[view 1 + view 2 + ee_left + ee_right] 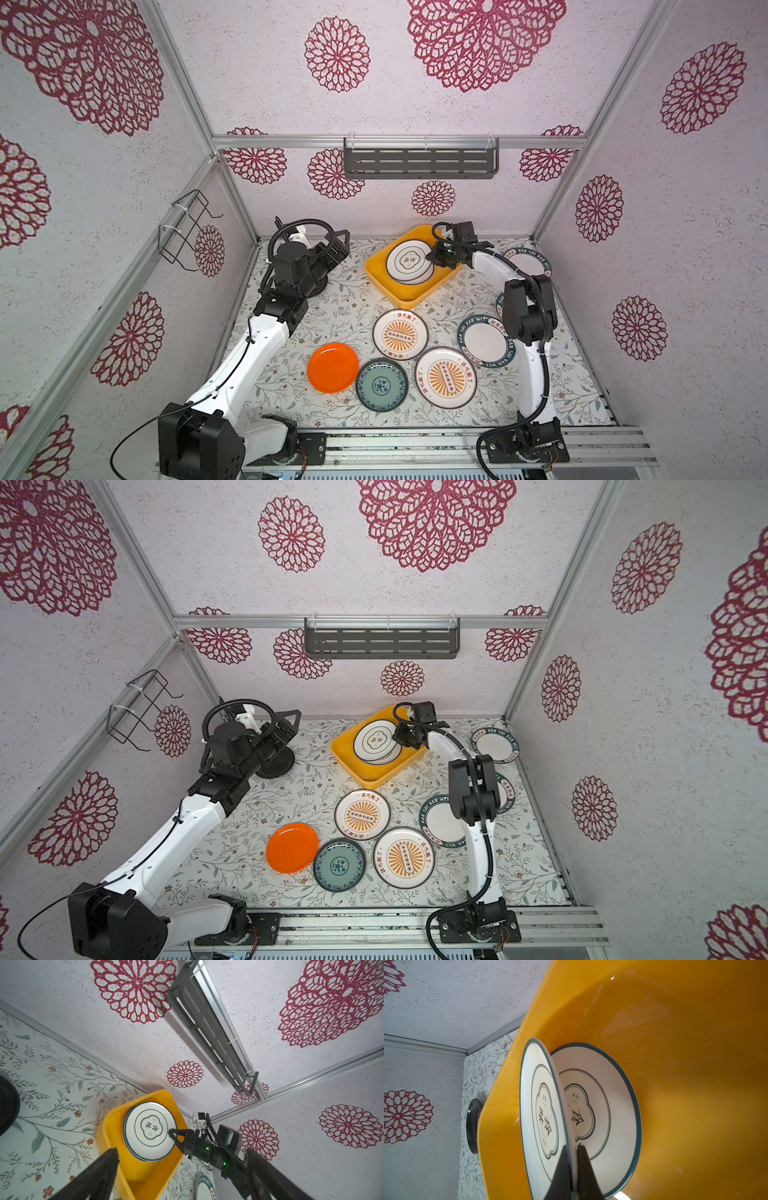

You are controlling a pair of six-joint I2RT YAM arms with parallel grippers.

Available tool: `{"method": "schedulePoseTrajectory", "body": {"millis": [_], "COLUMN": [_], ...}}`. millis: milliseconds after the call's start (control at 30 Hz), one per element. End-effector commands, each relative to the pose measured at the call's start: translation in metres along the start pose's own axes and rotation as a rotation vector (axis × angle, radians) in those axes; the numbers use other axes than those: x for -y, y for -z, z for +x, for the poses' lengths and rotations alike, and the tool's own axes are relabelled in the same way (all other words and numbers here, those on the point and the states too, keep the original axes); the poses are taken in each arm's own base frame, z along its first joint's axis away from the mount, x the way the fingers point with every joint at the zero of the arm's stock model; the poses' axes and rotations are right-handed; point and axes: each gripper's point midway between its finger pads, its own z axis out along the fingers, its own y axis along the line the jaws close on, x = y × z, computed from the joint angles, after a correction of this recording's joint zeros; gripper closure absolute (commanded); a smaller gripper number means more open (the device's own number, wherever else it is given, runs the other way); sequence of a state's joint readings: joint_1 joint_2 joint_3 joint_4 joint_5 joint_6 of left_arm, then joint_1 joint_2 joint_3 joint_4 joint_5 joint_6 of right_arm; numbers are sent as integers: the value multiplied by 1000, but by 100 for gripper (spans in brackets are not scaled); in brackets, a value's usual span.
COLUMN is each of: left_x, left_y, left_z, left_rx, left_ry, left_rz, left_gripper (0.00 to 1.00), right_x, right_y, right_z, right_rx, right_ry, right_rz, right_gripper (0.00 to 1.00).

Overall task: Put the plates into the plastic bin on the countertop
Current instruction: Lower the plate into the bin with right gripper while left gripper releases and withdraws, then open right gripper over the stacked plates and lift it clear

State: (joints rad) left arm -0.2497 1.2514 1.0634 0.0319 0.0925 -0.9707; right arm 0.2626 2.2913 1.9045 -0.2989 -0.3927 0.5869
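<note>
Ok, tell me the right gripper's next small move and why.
Probably lower the wrist a little, then open. The right gripper is shut on the rim of a white ringed plate, which tilts up off the matching plate lying in the yellow bin; releasing from there could chip it.

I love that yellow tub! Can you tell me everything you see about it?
The plastic bin is a shallow, glossy yellow-orange tray with rounded corners. It sits on the countertop near the back wall, turned askew. Inside, the lower plate lies flat; the upper plate tilts over it, its rim pinched by the right gripper.
</note>
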Motion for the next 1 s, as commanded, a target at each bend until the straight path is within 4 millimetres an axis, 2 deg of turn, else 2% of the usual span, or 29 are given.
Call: {"method": "schedulePoseTrajectory", "body": {"millis": [0, 200, 300, 333, 367, 433, 633, 967], "left_x": [-1, -18, -33, -36, -40, -47, -64, -109], "left_y": [4, 1, 0, 1, 0, -1, -1, 18], "left_z": [-12, -9, -7, -7, -8, -8, -7, -16], "left_rx": [29, 13, 0, 0, 1, 1, -16, 11], "left_ry": [-4, 18, 23, 23, 19, 8, -19, 18], "left_rz": [1, -39, -97, -110, -122, -152, -232, -383], "left_gripper": [3, 3, 3, 3, 3, 3, 3, 3], "right_x": [-20, -10, -2, 0, 3, 2, 4, 12], "right_y": [12, 3, -4, -4, -4, -4, -7, 4], "right_z": [-18, -11, -5, -4, -4, -5, -3, -14], "right_rx": [42, 13, -13, -16, -13, 0, -2, 27], "right_ry": [42, 39, 41, 41, 40, 44, 53, 104], "right_rz": [-35, -14, 11, 18, 26, 18, 19, 120], "right_gripper": [100, 100, 99, 93, 79, 70, 60, 35]}}
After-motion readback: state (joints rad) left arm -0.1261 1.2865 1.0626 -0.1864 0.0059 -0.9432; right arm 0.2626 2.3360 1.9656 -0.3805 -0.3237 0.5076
